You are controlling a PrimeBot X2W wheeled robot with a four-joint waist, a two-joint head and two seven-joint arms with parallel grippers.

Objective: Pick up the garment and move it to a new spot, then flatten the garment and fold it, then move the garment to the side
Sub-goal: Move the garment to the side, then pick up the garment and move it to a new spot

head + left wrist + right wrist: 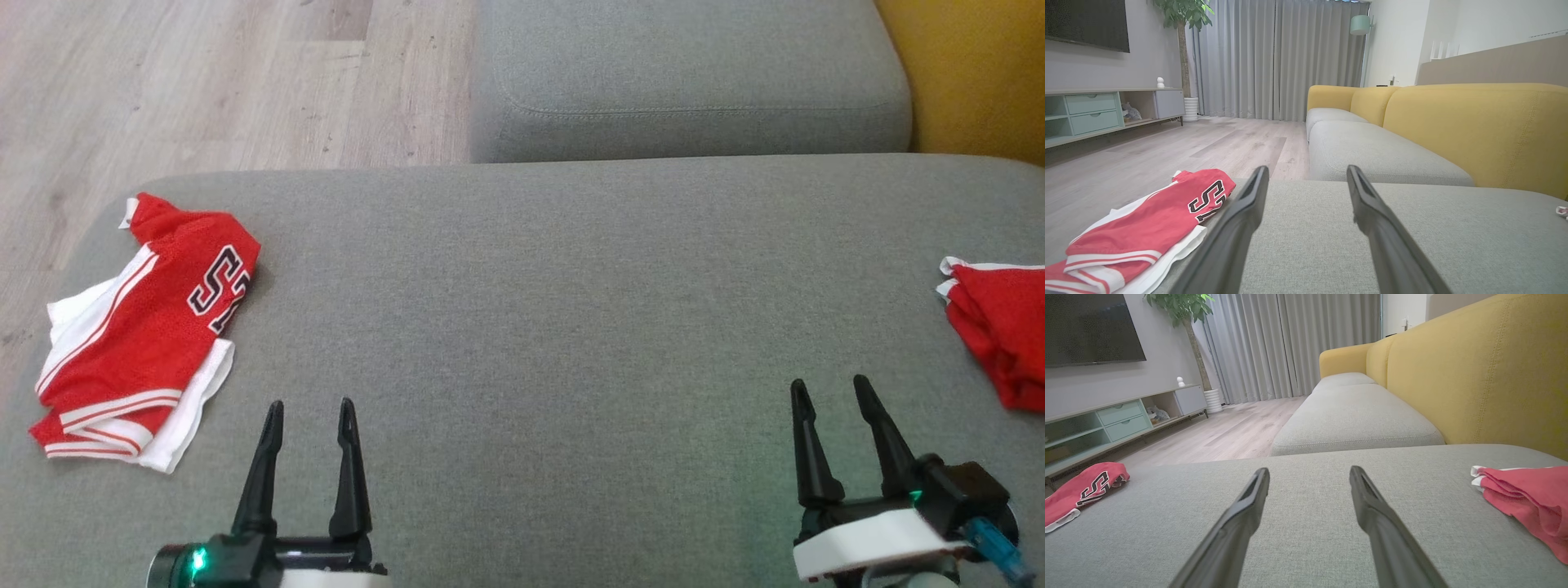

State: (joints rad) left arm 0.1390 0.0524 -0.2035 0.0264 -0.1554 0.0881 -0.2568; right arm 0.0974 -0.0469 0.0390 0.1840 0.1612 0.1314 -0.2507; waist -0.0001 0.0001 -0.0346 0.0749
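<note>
Both claws hung wide open and empty over the grey seat cushion point(531, 327), the left gripper point(312, 402) low on the left, the right gripper point(827, 380) low on the right, fingers pointing away from the robot. A loosely bunched red-and-white garment point(139, 343) lay near the left gripper on its left, long axis running roughly away from the robot, and it looked not yet folded. The crumpled red garment point(1000, 335) sat at the cushion's right edge, to the right of and slightly ahead of the right gripper, so the right arm was the nearer but the reach, I judged, would go leftward, with the left arm.
</note>
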